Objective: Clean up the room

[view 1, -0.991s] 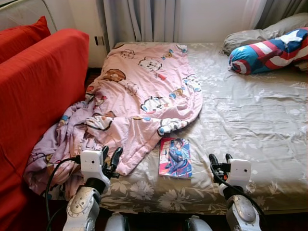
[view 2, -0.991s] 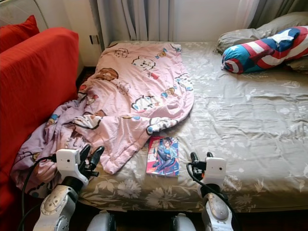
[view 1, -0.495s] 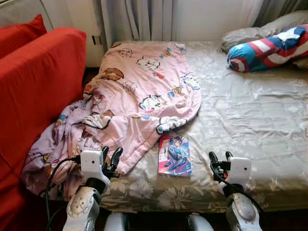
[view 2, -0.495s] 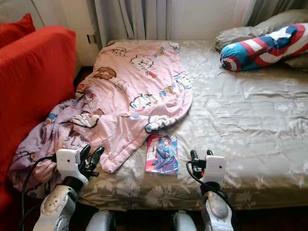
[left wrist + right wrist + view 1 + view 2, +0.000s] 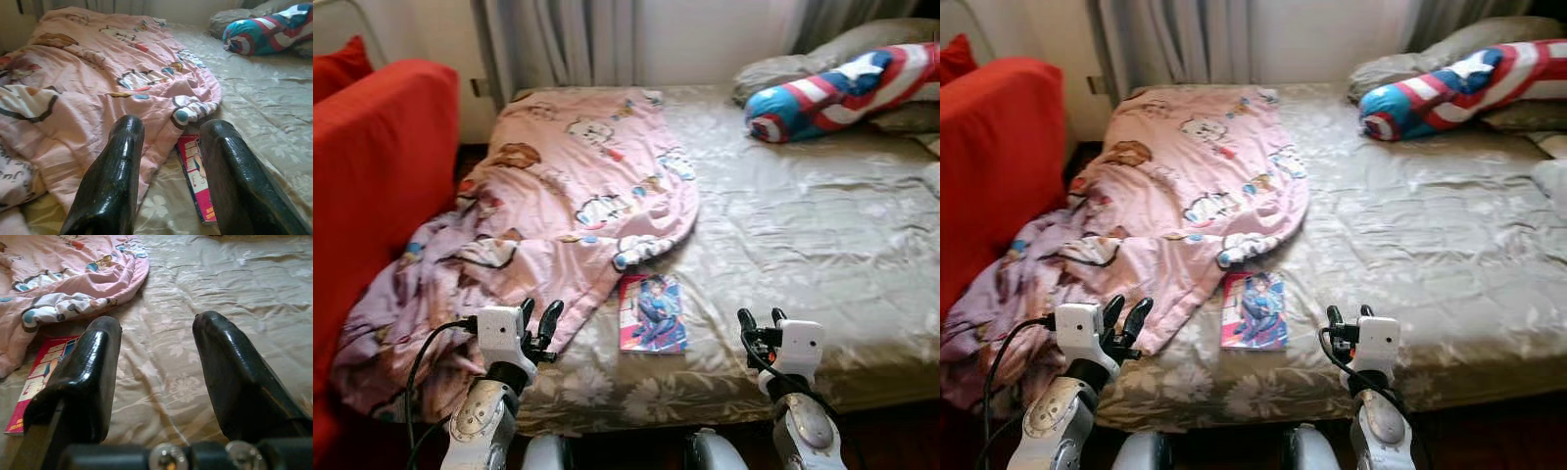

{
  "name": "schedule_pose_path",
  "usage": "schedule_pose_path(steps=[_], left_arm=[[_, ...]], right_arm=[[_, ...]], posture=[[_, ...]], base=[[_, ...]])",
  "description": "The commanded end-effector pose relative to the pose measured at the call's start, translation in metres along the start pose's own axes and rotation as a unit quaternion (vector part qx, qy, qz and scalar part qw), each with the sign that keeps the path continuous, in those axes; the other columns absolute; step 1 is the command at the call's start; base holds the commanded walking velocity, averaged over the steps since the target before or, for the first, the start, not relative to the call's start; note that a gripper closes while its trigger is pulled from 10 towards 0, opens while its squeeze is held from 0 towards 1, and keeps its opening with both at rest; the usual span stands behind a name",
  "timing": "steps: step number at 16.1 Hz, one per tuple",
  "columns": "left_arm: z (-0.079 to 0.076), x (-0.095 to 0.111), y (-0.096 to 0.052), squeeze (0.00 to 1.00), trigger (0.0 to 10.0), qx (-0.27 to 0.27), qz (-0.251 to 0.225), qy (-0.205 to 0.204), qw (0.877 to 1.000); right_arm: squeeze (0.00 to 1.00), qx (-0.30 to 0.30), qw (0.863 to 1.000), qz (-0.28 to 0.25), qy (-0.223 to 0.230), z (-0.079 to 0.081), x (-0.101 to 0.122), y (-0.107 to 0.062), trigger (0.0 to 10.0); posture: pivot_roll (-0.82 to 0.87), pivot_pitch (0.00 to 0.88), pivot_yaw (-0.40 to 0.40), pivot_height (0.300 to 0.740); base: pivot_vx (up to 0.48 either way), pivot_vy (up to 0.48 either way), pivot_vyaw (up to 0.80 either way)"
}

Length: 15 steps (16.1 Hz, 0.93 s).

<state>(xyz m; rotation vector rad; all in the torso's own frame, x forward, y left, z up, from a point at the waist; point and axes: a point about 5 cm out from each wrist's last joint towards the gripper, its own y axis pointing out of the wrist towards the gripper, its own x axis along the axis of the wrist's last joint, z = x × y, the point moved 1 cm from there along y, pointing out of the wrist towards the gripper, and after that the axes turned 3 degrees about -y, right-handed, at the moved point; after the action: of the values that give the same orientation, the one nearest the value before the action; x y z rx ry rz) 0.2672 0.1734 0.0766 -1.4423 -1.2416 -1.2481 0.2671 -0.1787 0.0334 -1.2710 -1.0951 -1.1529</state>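
Observation:
A pink cartoon-print blanket lies rumpled over the left half of the bed and spills off its left edge. A comic book with a red and blue cover rests flat near the bed's front edge, just below the blanket's hem. My left gripper is open at the front left, over the blanket's lower corner, holding nothing. My right gripper is open at the front right above the bare sheet, to the right of the book. The book also lies beyond the left fingers.
A red sofa stands close along the bed's left side. A striped blue, red and white bolster and a grey pillow lie at the bed's far right. Curtains hang behind the bed.
The camera has swung to the right, so the bed, blanket and book sit further left in the picture. Both grippers hold the same open pose.

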Motion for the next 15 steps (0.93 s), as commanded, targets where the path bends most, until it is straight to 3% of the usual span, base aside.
schedule_pose_path(steps=[1,4,7,9,15], left_arm=[[-0.0010,-0.0039,-0.0005,0.00,10.0,-0.002,0.014,0.005,1.000],[-0.0013,-0.0048,-0.0007,0.00,10.0,-0.004,0.018,0.002,1.000],[-0.0010,-0.0052,-0.0005,0.00,10.0,-0.003,0.020,0.001,1.000],[-0.0010,-0.0053,-0.0006,0.00,10.0,-0.002,0.021,0.001,1.000],[-0.0012,-0.0056,-0.0011,0.00,10.0,-0.003,0.022,0.000,1.000]], right_arm=[[0.00,0.003,1.000,0.004,0.000,0.0000,-0.0016,-0.0010,10.0],[0.00,0.013,1.000,0.006,-0.012,0.0022,-0.0024,-0.0021,10.0],[0.00,0.005,1.000,0.001,-0.012,0.0001,-0.0016,-0.0020,10.0],[0.00,0.004,1.000,0.004,-0.004,-0.0005,-0.0029,-0.0022,10.0],[0.00,0.026,1.000,0.007,-0.015,0.0056,-0.0039,-0.0031,10.0]], posture=[[-0.02,0.077,-0.013,0.627],[-0.02,0.082,-0.013,0.627],[-0.02,0.083,-0.013,0.627],[-0.02,0.084,-0.013,0.627],[-0.02,0.085,-0.013,0.627]], base=[[0.000,0.000,0.00],[0.000,0.000,0.00],[0.000,0.000,0.71],[0.000,0.000,0.00],[0.260,0.000,0.08]])
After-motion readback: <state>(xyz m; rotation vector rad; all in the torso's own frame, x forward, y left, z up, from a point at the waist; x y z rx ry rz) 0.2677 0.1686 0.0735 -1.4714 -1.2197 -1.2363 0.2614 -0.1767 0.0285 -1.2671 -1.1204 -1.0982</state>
